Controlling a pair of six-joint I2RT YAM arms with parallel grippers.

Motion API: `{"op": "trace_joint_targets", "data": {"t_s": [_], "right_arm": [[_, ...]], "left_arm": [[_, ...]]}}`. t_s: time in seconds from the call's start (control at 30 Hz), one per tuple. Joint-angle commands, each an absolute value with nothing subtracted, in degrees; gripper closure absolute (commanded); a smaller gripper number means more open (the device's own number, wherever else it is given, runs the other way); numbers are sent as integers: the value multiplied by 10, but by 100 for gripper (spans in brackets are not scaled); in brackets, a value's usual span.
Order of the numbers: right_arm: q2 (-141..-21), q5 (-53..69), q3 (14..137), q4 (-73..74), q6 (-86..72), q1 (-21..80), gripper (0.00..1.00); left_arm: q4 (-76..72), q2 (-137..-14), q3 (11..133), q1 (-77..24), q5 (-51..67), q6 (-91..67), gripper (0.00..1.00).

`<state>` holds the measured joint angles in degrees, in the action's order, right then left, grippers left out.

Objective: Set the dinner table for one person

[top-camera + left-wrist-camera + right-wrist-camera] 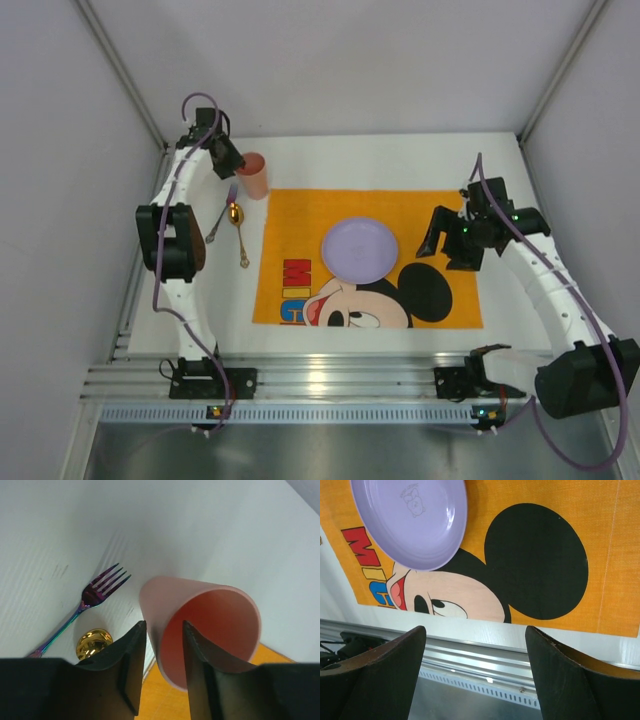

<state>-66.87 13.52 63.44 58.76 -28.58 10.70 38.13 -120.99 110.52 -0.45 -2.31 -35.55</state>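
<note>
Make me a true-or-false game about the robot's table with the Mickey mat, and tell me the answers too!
1. The purple plate lies on the orange placemat. True.
2. The fork lies on the plate. False: it lies on the white table, left of the placemat, beside the gold spoon.
3. The right gripper holds a spoon. False: it is open and empty, above the placemat.
4. The left gripper straddles the wall of the pink cup. True.

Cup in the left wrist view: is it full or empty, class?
Empty. The left wrist view looks into the mouth of the pink cup; its inner wall shows bare, nothing inside.
</note>
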Motion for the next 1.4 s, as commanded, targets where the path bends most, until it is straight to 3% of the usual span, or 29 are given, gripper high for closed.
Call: {"op": "trace_joint_targets", "data": {"t_s": [0.0,0.07,0.1,0.13,0.33,0.5,0.67,0.77,0.93,1.2,1.27,1.37], "right_arm": [[-679,128,669,562,-284,102,19],[-688,129,678,561,-281,102,19],[-691,130,683,562,-280,101,19],[-694,134,688,561,-280,101,19],[-749,159,791,554,-283,128,20],[-851,168,960,556,-287,203,19],[-966,161,1118,584,-293,272,20],[-1000,161,1151,587,-286,295,20],[-998,147,1119,583,-277,303,20],[-943,113,994,559,-276,303,21],[-930,98,964,554,-278,304,25],[-919,83,938,553,-279,303,53]], "left_arm": [[351,-1236,1114,-4,-3,-338,65],[352,-1241,1121,-4,-4,-333,74],[355,-1246,1126,-4,16,-327,96],[364,-1248,1138,-4,23,-325,100],[368,-1215,1162,-11,74,-310,100],[433,-1214,1239,-43,125,-275,100],[483,-1185,1262,-126,125,-231,100],[509,-1157,1239,-194,103,-211,100],[531,-1098,1174,-299,34,-201,100],[568,-1052,1150,-367,-54,-200,100],[570,-1042,1149,-376,-61,-206,100],[578,-1030,1153,-390,-76,-213,100]]}}
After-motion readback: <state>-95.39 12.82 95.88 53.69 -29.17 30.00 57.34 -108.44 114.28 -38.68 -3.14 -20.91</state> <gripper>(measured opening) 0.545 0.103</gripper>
